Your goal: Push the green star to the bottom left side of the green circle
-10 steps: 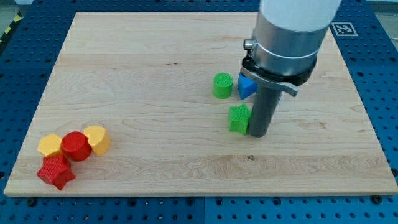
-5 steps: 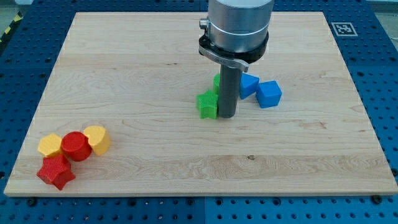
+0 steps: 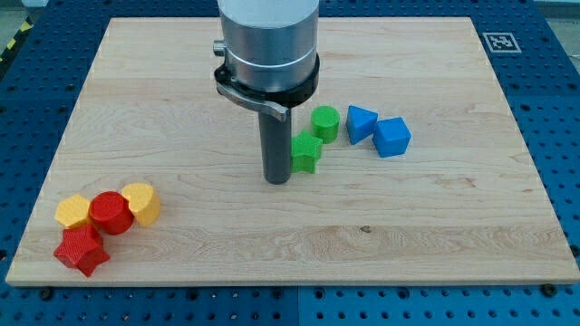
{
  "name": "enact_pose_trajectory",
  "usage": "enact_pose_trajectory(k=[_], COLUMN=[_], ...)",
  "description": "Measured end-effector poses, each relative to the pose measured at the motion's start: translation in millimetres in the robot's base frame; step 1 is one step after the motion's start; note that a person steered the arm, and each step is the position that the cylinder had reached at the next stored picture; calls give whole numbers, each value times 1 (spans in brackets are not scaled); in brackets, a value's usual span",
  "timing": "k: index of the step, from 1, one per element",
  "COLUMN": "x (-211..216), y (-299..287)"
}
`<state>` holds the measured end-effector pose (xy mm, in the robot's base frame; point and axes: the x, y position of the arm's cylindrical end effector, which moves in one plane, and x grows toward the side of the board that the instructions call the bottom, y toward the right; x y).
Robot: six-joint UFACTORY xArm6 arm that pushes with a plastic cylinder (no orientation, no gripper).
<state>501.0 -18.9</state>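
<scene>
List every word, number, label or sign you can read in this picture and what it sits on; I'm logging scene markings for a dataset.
No readable words, numbers or brand names appear anywhere.
The only sign is a black-and-white square fiducial marker on the blue surface just right of the wooden board's top right corner in the view; it is a pattern, not text.
The blocks and the arm carry no visible lettering.

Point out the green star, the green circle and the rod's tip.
green star (image 3: 306, 154), camera view, on its top face.
green circle (image 3: 324, 121), camera view, on its round top face.
my tip (image 3: 276, 179), camera view, at the rod's very end, left of the star.
</scene>
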Motion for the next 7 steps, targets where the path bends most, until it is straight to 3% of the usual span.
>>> enact_pose_trajectory(k=[7], x=[-1], y=[36])
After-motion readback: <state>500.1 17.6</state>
